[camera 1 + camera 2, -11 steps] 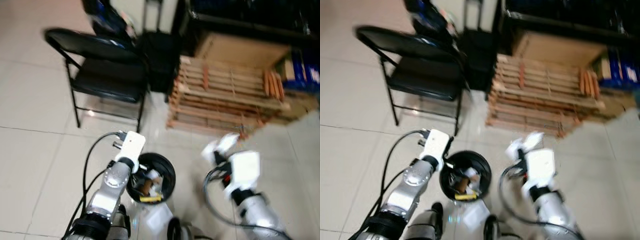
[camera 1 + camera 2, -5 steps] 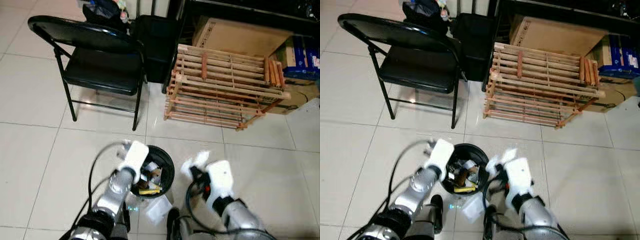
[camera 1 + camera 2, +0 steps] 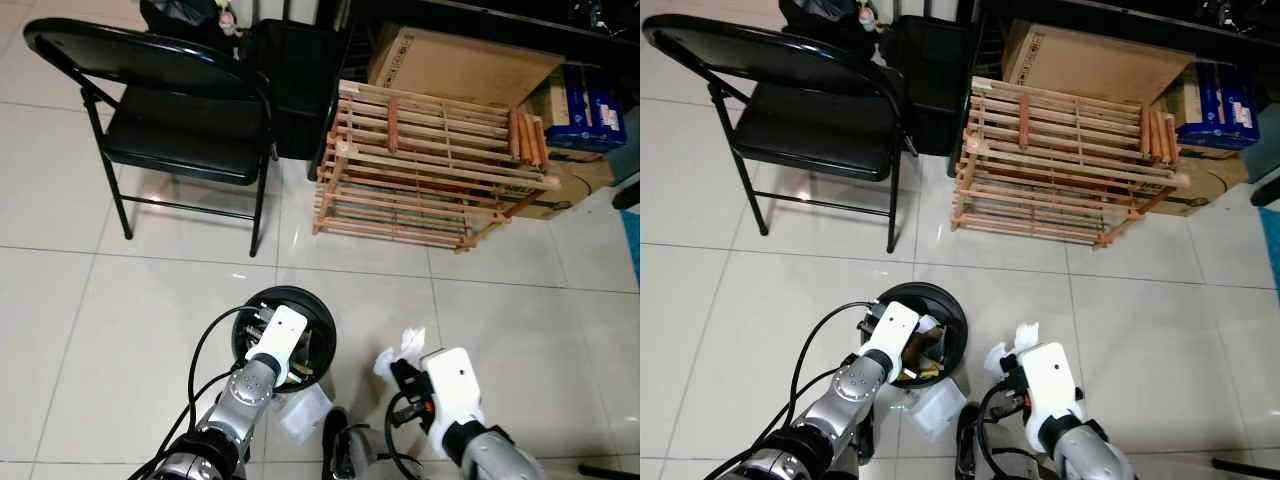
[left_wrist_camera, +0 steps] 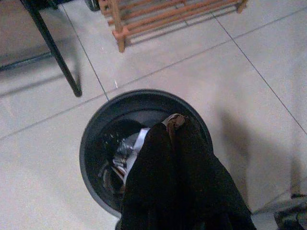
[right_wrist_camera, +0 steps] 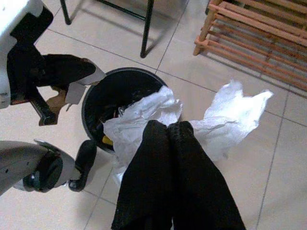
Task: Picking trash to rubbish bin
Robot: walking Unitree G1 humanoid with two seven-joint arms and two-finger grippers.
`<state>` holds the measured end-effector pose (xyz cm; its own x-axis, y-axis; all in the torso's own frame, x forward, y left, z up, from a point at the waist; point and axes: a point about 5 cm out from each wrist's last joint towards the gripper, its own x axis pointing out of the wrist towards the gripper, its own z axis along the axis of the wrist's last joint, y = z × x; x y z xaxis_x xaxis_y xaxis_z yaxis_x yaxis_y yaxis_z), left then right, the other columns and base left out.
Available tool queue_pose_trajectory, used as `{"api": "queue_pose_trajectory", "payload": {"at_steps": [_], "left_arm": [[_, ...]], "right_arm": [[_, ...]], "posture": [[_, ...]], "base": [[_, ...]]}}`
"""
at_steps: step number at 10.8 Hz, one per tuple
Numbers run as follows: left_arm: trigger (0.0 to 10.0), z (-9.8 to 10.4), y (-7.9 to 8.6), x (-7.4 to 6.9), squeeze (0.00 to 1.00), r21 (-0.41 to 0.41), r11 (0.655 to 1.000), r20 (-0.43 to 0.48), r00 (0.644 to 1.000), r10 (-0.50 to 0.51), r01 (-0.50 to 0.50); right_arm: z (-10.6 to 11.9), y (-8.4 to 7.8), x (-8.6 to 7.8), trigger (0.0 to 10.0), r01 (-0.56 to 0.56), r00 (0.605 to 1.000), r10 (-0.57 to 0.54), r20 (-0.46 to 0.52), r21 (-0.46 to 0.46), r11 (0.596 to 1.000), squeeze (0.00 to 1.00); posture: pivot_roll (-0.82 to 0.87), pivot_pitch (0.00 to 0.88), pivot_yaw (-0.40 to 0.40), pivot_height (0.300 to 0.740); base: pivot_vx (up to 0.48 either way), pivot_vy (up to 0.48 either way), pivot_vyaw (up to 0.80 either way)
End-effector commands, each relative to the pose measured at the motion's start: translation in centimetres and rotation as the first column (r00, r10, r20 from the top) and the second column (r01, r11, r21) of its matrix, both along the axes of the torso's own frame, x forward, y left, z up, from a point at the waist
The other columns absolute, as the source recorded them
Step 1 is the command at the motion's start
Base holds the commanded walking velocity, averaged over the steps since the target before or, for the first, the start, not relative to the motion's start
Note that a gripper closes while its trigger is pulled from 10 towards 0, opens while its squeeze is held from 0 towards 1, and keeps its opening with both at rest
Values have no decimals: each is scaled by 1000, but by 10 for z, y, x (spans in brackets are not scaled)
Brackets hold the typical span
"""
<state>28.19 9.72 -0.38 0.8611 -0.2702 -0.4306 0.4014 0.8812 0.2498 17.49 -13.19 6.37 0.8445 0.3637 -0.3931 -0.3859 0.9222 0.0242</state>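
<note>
The black round rubbish bin stands on the tiled floor just before me, with several scraps inside. My left gripper hangs over the bin's opening, shut on a small brown and white scrap. Its white wrist covers part of the bin in the head views. To the right of the bin, my right gripper is shut on a crumpled white paper. That paper sits a little above the floor and beside the bin's rim.
A white wrapper lies on the floor against the bin's near side. A black folding chair stands at the far left, a wooden rack at the far right, with cardboard boxes behind it. My black foot is by the wrapper.
The camera has shifted and the picture has sharpened. My left gripper has moved from the bin's left rim to over its opening. The right gripper still holds the white paper right of the bin.
</note>
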Motion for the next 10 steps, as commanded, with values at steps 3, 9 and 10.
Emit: {"api": "queue_pose_trajectory", "payload": {"at_steps": [3,9,10], "left_arm": [[10000,9,14,15,0,65,996,67,996,55,-60],[10000,23,30,30,0,117,986,146,984,105,-122],[10000,27,32,34,0,122,985,157,982,104,-124]], "right_arm": [[1,-14,-8,10000,52,999,-53,-15,-32,998,0],[7,-18,-7,10000,65,998,-65,11,-45,997,0],[8,-17,-6,10000,68,997,-67,22,-45,997,0]], "posture": [[-73,337,-195,740],[-82,336,-192,740],[-83,333,-190,740]], "base": [[0,0,0],[0,0,0],[0,0,0]]}}
